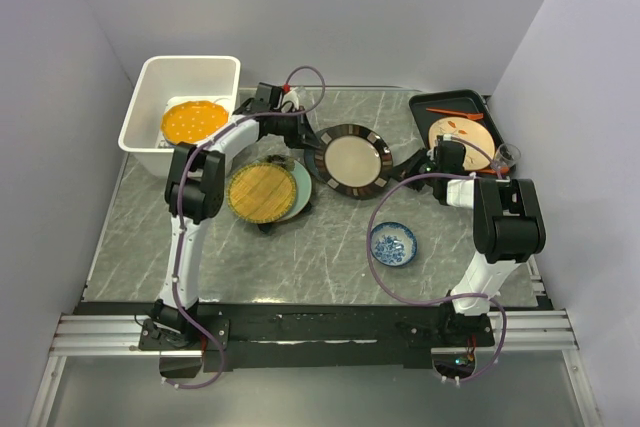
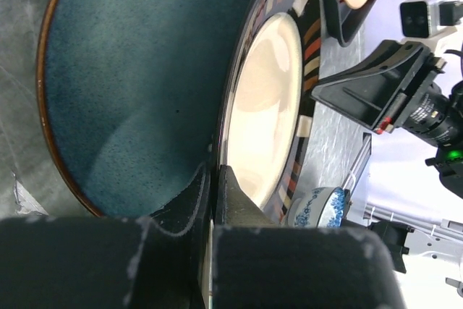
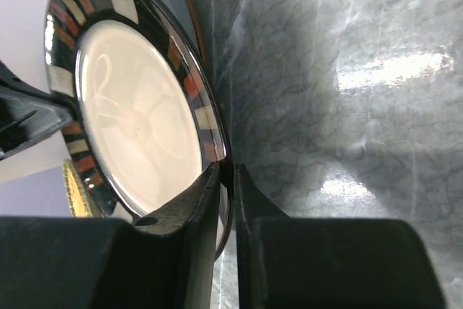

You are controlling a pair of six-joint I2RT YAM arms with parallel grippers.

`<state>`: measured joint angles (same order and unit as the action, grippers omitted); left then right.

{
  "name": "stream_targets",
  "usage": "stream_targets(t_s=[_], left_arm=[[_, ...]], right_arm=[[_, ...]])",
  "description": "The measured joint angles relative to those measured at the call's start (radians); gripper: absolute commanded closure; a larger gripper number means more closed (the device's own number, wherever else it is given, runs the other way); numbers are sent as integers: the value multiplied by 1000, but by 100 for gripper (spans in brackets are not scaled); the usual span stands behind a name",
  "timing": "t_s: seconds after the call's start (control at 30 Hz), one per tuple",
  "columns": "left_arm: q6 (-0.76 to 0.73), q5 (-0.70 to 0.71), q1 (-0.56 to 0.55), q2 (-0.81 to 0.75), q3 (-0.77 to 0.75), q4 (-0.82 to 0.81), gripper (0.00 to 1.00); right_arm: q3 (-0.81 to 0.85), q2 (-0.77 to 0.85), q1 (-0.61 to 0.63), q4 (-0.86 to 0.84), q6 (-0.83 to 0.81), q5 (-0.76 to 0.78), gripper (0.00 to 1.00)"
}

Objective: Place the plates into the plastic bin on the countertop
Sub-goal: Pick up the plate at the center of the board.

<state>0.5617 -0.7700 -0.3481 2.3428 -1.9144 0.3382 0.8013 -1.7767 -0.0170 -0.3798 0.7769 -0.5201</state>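
Note:
A dark brown plate (image 1: 352, 160) with a cream centre and striped rim hangs between both arms at mid-table. My left gripper (image 1: 308, 147) is shut on its left rim, which is pinched between the fingertips (image 2: 214, 168). My right gripper (image 1: 412, 160) straddles the right rim (image 3: 228, 164), jaws slightly open with a thin dark gap beside the rim. A dark teal plate (image 2: 137, 70) with a brown edge shows behind it in the left wrist view. The white plastic bin (image 1: 190, 62) at the back left holds an orange dotted plate (image 1: 193, 120). A yellow woven plate (image 1: 261, 192) lies on a pale green one (image 1: 301, 187).
A flat black tray (image 1: 440, 102) at the back right carries a tan plate (image 1: 460, 134) with orange marks. A small glass (image 1: 507, 155) stands by the right wall. A blue-and-white dish (image 1: 393, 244) sits on the grey countertop (image 1: 300, 267) toward the front.

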Motion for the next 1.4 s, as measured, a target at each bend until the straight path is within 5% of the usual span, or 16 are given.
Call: stream_targets(t_s=[0.3,0.5,1.4], left_arm=[[1,-12,7,-26,3,-3,99],[5,-19,25,-47,31,-2,99],[69,-15,140,-166,132,-61,99]], right_arm=[[3,0,16,-5,11,-32,54],[3,6,30,-35,19,-76,31],[-6,92,34,-144,42,-129,18]])
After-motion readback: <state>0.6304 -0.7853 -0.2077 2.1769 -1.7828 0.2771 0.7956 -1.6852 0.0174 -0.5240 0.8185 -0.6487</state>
